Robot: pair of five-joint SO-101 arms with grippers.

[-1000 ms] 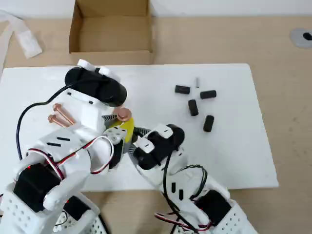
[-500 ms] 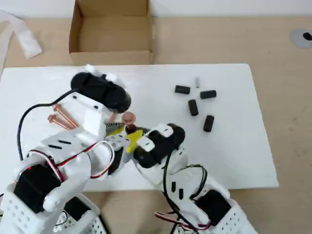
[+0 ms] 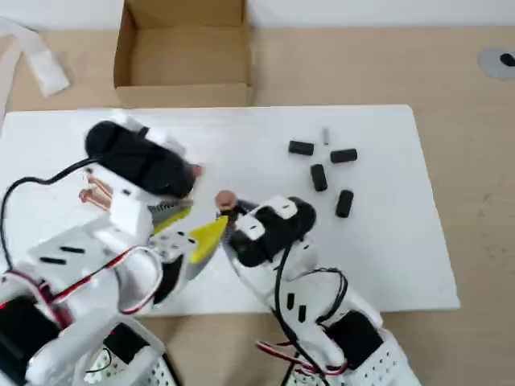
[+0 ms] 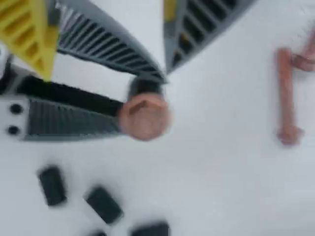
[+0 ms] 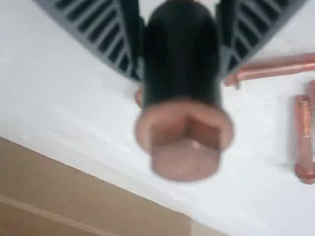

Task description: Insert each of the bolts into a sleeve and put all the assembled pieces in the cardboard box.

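The handover has just been made. A second ago the left hand (image 4: pixel 165 73) was carrying the bolt (image 3: pixel 225 199) by its copper head toward the right hand (image 5: pixel 179 69). Half a second ago it was pressing the bolt home. Now the left arm has swung back toward its own side, and its hand is parted with nothing between the jaws, though the yellow fingertip lies just beside the right hand.

The bolt has stayed behind. It sits in the black sleeve (image 5: pixel 182 54), which the right hand grips closed from both sides just above the tabletop (image 3: pixel 386 257). The copper head seems to butt against the sleeve's end.

That looks like one piece assembled — the first, judging by the cardboard box (image 3: pixel 121 56), whose floor appears bare. It stands at the far edge, well apart from both hands.

What remains is to carry this piece to the box, then repeat — loose bolts (image 3: pixel 96 193) lie beside the left arm, and four loose sleeves (image 3: pixel 319 177) are clustered on the right arm's side.
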